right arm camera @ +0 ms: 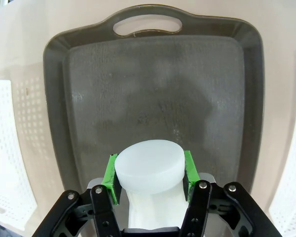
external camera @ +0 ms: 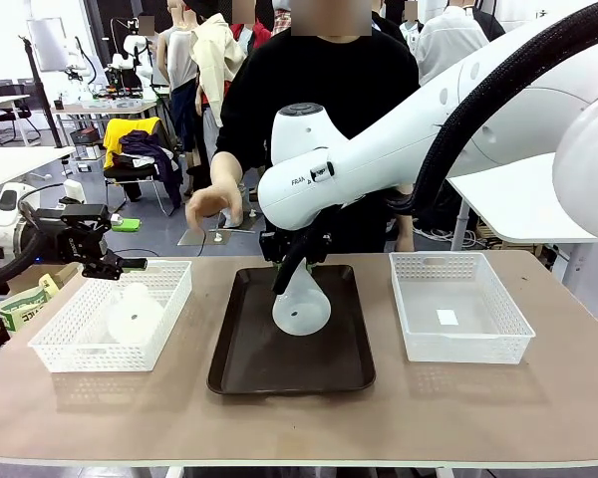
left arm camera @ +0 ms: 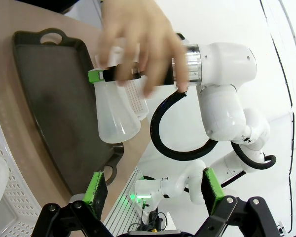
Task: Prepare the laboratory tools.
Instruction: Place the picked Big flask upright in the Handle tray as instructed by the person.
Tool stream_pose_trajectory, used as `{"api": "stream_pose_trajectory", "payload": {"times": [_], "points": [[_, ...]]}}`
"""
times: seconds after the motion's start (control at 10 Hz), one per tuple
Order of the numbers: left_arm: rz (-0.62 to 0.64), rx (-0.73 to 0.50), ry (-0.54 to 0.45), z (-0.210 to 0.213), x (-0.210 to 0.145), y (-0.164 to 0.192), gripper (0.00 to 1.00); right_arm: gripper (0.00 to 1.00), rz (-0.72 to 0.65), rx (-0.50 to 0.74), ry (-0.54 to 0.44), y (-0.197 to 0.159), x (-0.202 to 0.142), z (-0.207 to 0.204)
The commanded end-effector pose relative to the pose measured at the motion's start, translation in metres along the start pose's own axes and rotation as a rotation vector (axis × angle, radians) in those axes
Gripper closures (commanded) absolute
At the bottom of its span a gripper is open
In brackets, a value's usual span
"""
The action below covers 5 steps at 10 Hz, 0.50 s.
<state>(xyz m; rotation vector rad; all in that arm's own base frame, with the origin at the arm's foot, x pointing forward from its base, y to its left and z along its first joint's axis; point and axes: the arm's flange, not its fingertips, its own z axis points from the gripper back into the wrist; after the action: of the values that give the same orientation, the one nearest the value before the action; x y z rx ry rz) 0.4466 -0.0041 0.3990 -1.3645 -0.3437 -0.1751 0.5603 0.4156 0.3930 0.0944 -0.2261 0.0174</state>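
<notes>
A person's blurred hand (left arm camera: pixel 138 44) partly hides the neck of the flask (left arm camera: pixel 116 116).

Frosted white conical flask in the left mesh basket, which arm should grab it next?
Probably left: the left tool, open, hangs near the basket's flask; the right tool is shut on the other frosted flask.

Two translucent frosted-white conical flasks, wide round base, narrow neck: first flask (external camera: pixel 301 307), base down and slightly tilted, clamped at the neck by the right gripper (external camera: pixel 297 264) over the dark brown tray (external camera: pixel 249 368); second flask (external camera: pixel 132 317), inside the left white mesh basket (external camera: pixel 55 349), pose unclear.
</notes>
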Motion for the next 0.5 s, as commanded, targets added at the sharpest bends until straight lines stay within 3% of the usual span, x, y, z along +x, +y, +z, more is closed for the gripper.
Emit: {"api": "stream_pose_trajectory", "payload": {"times": [0.0,0.4], "points": [[-0.005,0.000,0.002,0.0019,-0.0001,-0.0018,0.00,1.00,-0.002,0.013,0.003,-0.0013,0.0001,0.0026],[-0.005,0.000,0.002,0.0019,-0.0001,-0.0018,0.00,1.00,-0.002,0.013,0.003,-0.0013,0.0001,0.0026]]}}
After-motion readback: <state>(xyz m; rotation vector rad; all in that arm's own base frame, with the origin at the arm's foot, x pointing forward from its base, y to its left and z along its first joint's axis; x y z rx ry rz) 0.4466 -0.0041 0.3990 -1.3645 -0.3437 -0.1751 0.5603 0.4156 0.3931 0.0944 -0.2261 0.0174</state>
